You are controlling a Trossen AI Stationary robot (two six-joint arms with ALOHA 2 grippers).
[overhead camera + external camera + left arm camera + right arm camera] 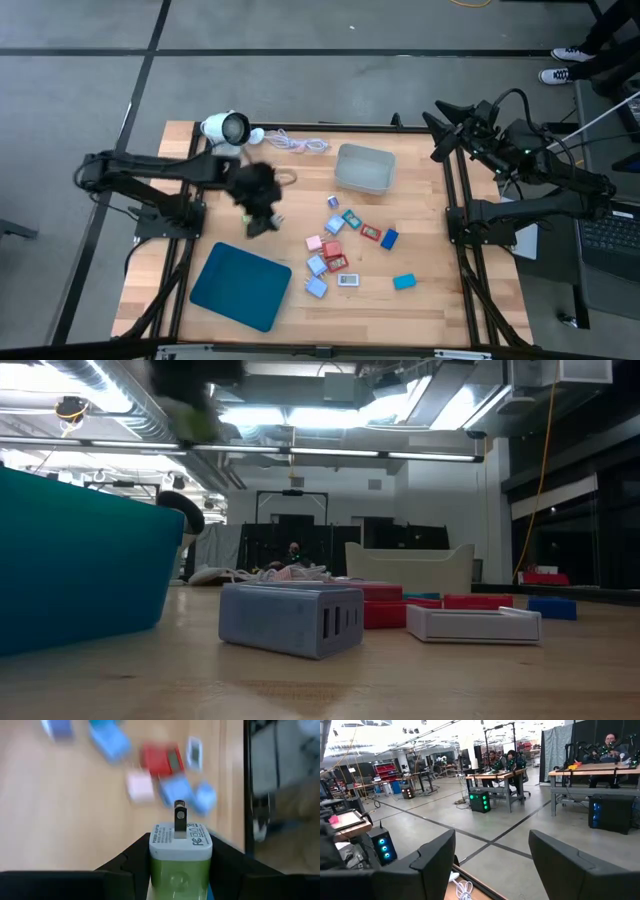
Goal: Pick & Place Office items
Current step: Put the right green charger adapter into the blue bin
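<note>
Left gripper is clamped on a green-and-white plug adapter – we see its 2 dark fingers pressing both sides, the white end with a metal prong pointing away from the wrist. In the high view we place that gripper over bare wood, just above the upper edge of the teal tray and left of the scattered pieces.

We count roughly 11 other office items loose on the table – blue, light blue, red, pink, white – clustered right of the tray and below the grey bin. 1 light blue piece sits a little apart, toward the right edge. None are in the tray or the bin as far as we can tell.

From the low view, a light blue charger block is nearest, with a flat white piece beside it and red ones behind; the tray wall fills the left.

A white round camera with its coiled cord lies at the table's far left corner.

Right gripper has its fingers spread wide, holding nothing – we see it parked at the table's far edge, toward its right end, facing the room, where people sit at desks.
</note>
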